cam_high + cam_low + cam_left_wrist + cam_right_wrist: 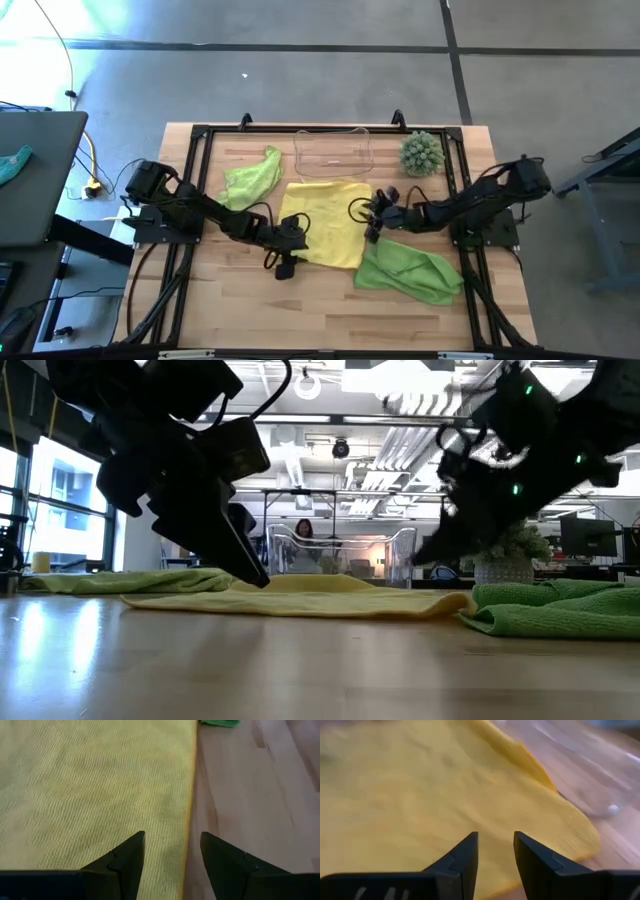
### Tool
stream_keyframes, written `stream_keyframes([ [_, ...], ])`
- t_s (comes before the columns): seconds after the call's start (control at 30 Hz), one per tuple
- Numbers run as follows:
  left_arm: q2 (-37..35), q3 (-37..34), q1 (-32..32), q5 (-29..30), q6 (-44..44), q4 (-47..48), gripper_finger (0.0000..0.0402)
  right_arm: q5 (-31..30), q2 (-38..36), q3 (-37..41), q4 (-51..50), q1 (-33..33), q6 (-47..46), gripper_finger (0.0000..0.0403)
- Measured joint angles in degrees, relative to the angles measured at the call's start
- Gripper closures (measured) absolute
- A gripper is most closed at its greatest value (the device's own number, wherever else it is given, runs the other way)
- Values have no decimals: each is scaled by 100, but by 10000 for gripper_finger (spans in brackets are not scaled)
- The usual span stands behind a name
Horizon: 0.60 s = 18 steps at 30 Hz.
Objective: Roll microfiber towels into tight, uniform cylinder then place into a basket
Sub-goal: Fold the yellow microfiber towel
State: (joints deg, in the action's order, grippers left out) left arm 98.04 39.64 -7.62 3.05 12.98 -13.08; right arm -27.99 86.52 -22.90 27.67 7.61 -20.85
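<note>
A bright yellow towel [325, 220] lies spread flat mid-table. One lime green towel [252, 178] lies crumpled at its far left, another [410, 270] at its near right. The clear basket [333, 152] stands just beyond the yellow towel. My left gripper [172, 837] is open low at the yellow towel's near edge [190, 795], close to its left corner, one finger over cloth and one over wood. My right gripper [495, 836] is open above the towel's right side [368, 215], nothing between its fingers. My left gripper slants down toward the yellow towel's near edge [270, 584], its fingers along that edge. In the low view one fingertip [258, 576] reaches cloth level. I cannot tell whether it touches the towel.
A spiky green ball-shaped plant [421, 153] stands at the far right beside the basket. Bare wood [320, 310] stretches along the near side of the table. A black frame [200, 135] rims the tabletop. A person [303, 530] sits in the room behind.
</note>
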Motion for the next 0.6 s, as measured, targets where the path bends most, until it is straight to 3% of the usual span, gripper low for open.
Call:
stream_keyframes([
  [0.27, -2, 0, 42, 505, -755, 345, 220, 569, -193, 0, 478, 831, -1388, 284],
  [0.6, -11, 7, 90, 729, -695, 876, 220, 972, 210, 2, -376, 2318, -3173, 284],
])
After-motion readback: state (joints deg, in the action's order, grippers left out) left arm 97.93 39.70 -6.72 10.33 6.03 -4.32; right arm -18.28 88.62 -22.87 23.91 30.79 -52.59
